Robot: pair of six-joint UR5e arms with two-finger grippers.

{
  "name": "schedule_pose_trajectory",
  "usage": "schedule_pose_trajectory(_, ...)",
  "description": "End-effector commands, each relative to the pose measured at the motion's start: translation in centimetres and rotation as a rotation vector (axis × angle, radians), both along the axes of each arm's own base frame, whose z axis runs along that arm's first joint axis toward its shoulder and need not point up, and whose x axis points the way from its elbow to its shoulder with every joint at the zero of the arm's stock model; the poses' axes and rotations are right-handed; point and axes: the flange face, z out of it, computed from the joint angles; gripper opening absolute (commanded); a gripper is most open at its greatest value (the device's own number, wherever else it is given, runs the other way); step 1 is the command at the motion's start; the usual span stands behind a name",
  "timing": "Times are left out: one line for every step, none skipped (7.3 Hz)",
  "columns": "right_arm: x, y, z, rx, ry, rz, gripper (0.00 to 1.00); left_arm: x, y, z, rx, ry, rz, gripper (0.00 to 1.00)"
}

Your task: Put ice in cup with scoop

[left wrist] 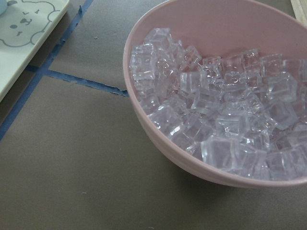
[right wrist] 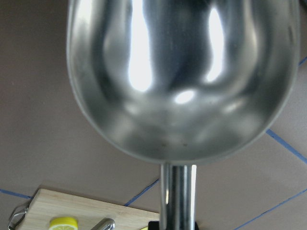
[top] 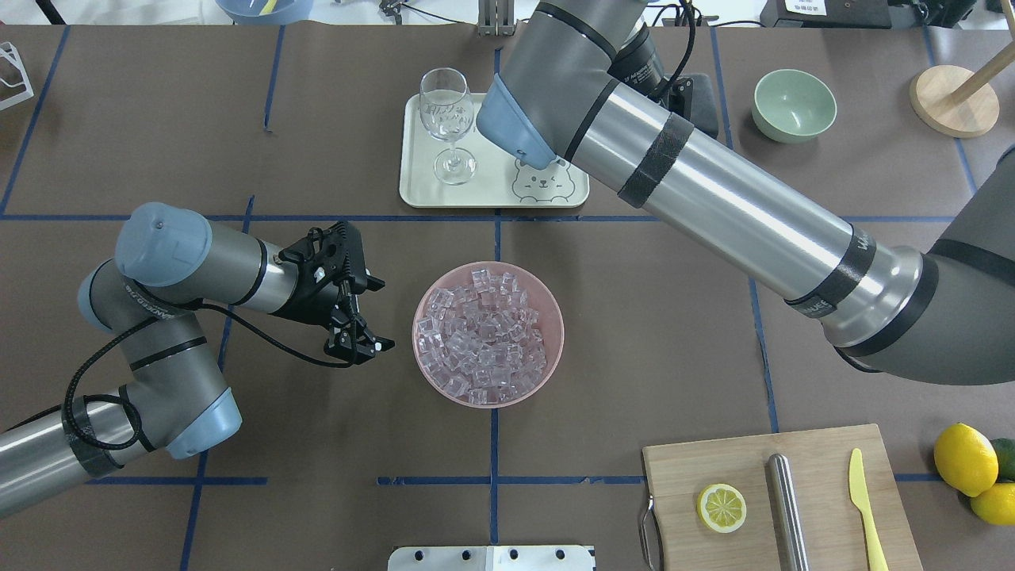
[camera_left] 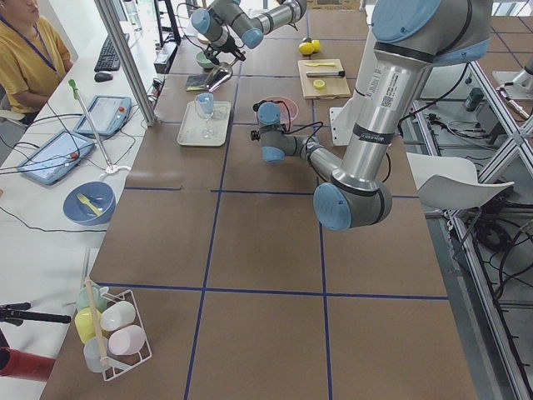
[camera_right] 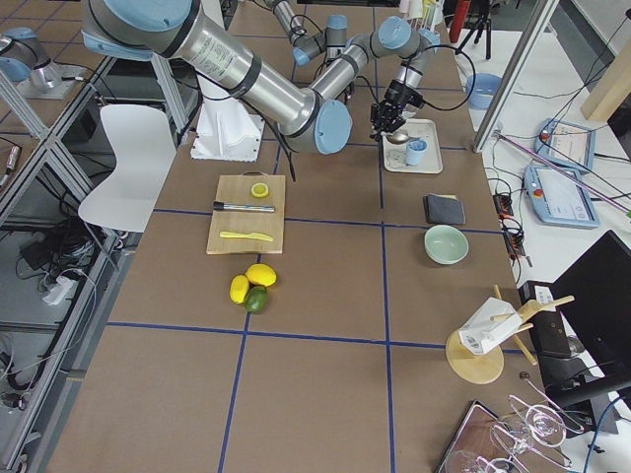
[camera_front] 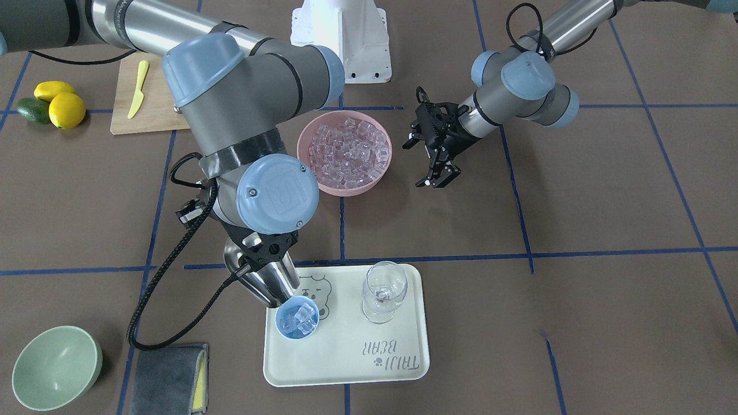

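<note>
Here, the right gripper (camera_front: 260,253) sits well above the table, just off the near corner of the tray (camera_front: 346,357), clamped on the handle of the scoop (camera_front: 275,283). Its fingers are mostly hidden under the wrist in the front view. The wrist camera shows the handle running straight down into the black gripper body, so the hold looks firm. The scoop is tilted mouth-down, its lip right at the rim of the cup (camera_front: 280,325). In the wrist view its trough shows only bare, shiny metal.

The cup stands upright on the tray, at the corner nearest the scoop, just beside the printed bear. Several cubes of ice (camera_front: 302,316) lie in it, reaching about to the rim. A glass (camera_front: 383,291) stands upright on the same tray, near the cup but not touching it.

The pink bowl (camera_front: 346,189) sits on the table between the tray and the robot's base, heaped with many more clear cubes. The left gripper (camera_front: 436,177) hangs just beside this bowl on the robot's left side, pointing towards it. Its fingers are spread apart with nothing between them, and it is clear of the rim. A green bowl (camera_front: 55,369) sits well apart from the tray, on the robot's right.
</note>
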Motion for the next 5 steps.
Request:
schedule_pose_trajectory(0.2,0.0,-0.4,0.012,0.003,-0.006,0.0,0.0,-0.1,0.0,0.004,-0.001,-0.001,1.0)
schedule_pose_trajectory(0.3,0.4,-0.4,0.018,-0.01,-0.005,0.0,0.1,0.1,0.1,0.002,0.0,0.014,1.0)
schedule_pose_trajectory(1.4,1.7,0.8,0.037,-0.024,0.038,0.0,0.0,0.3,-0.2,0.006,0.008,0.018,1.0)
schedule_pose_trajectory(3.2,3.7,2.8,0.068,-0.051,0.104,0.0,0.0,0.3,-0.4,0.008,0.01,0.02,1.0)
schedule_pose_trajectory(4.8,5.4,4.6,0.092,-0.089,0.182,0.0,-0.1,0.4,-0.4,0.005,0.013,0.033,1.0)
